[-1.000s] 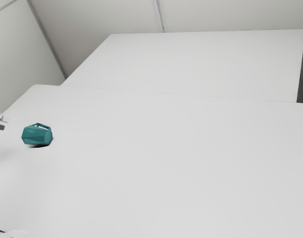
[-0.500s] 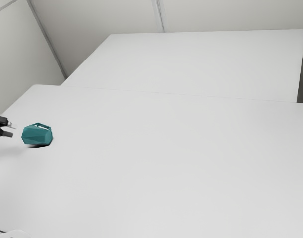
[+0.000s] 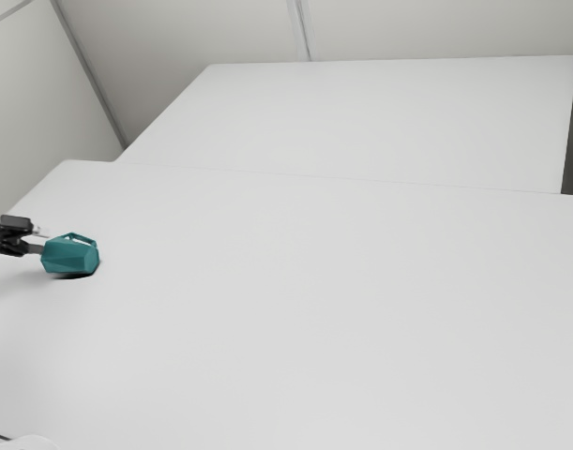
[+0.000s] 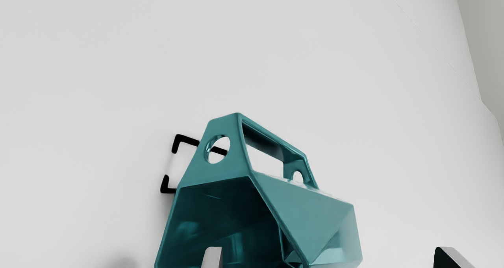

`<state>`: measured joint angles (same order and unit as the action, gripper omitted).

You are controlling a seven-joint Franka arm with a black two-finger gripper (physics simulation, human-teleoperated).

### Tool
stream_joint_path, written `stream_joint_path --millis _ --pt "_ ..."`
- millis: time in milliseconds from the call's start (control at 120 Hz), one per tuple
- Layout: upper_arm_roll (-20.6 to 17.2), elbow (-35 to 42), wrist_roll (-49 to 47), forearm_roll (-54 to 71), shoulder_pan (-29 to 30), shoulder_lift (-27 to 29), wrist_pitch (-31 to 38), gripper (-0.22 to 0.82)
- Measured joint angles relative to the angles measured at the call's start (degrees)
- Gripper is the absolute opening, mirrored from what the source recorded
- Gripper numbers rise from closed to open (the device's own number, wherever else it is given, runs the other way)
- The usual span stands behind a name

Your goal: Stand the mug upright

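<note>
Teal and cut in flat facets, the mug (image 4: 311, 213) lies on its side on the white table (image 3: 314, 300), handle (image 4: 238, 158) upward. One fingertip (image 4: 213, 258) overlaps its dark, hollow mouth (image 4: 228, 213); whether it is inside, I cannot tell. The mug is just before the gripper (image 3: 40, 241), whose fingers stand wide apart.

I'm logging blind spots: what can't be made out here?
Wrist view: the teal mug's lower part, past the bottom edge.
Exterior view: the mug's inside, hidden by its wall.
Exterior view: the arm behind the gripper, past the left edge.
Exterior view: the white object's rest, past the corner.
</note>
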<state>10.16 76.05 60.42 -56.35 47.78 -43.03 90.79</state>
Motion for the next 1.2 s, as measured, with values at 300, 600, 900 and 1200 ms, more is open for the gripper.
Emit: stream_joint_path --millis 300,600,900,1200 --pt "-1.18 0.44 0.68 -0.39 -0.89 -0.77 0.05 0.58" --pt "-1.31 0.47 0.93 -0.33 -1.28 -0.88 -0.04 0.32" --pt "-2.28 0.42 0.98 -0.15 -1.67 -0.60 -0.07 -0.03" --pt "-3.39 1.17 0.89 1.82 -5.00 2.22 0.52 -0.14"
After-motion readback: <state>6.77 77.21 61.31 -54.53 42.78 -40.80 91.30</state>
